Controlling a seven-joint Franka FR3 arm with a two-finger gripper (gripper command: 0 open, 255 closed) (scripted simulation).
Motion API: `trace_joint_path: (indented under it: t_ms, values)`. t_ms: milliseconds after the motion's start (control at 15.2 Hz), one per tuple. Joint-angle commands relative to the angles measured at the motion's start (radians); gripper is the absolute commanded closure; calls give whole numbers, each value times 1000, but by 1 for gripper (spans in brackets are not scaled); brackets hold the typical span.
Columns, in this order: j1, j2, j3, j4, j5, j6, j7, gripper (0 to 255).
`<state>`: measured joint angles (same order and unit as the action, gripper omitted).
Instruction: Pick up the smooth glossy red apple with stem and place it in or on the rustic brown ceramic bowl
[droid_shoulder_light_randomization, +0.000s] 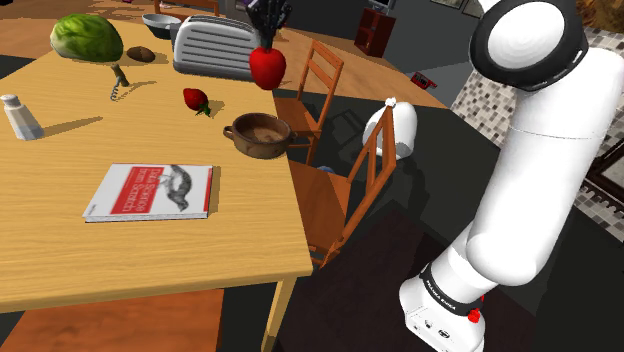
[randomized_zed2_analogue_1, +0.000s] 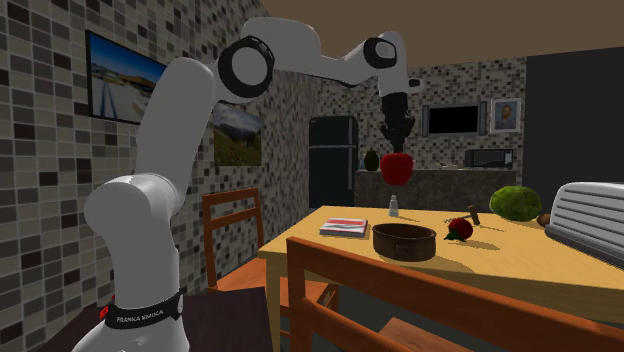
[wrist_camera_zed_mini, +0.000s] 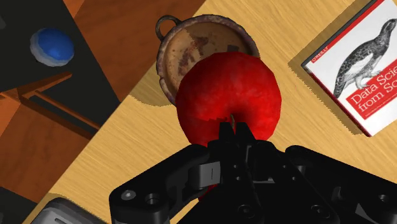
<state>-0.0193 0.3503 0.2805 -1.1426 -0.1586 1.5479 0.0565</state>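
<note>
The black gripper (droid_shoulder_light_randomization: 268, 42) has its jaws clamped on the top of the red apple (droid_shoulder_light_randomization: 267, 67). In the wrist view the thin stem stands up between the two fingers. The apple hangs in the air well above the wooden table (droid_shoulder_light_randomization: 150, 260), touching nothing but the fingers.

The brown bowl (droid_shoulder_light_randomization: 258, 134) stands upright on the table, close to the long edge that faces the wooden chairs (droid_shoulder_light_randomization: 340, 190). It is empty, with mottled pale patches inside and a small ring handle on its side. Seen along the gripper, the apple covers part of the bowl's rim. In the second exterior view it sits nearly straight above the bowl, high up and well apart from it.

A strawberry (droid_shoulder_light_randomization: 195, 99) lies near the bowl, further in from that edge. A red-and-white book (droid_shoulder_light_randomization: 150, 191) (a bird drawn on its cover) lies flat toward the middle of the table, apart from the bowl. A grey toaster (droid_shoulder_light_randomization: 210, 47) sits by the far edge, behind the apple in the shoulder view. A green watermelon (droid_shoulder_light_randomization: 87, 38) rests near the far corner, and a white shaker (droid_shoulder_light_randomization: 20, 117) stands by the opposite long edge.
</note>
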Motion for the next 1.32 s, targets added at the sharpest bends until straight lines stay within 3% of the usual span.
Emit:
trace_joint_path:
  t_ms: [0,528,1254]
  values:
    - [-5,58,-10,100,-10,-41,-28,255]
    - [-28,2,-9,-95,5,99,-22,255]
    - [-44,-26,-12,-285,10,261,-13,255]
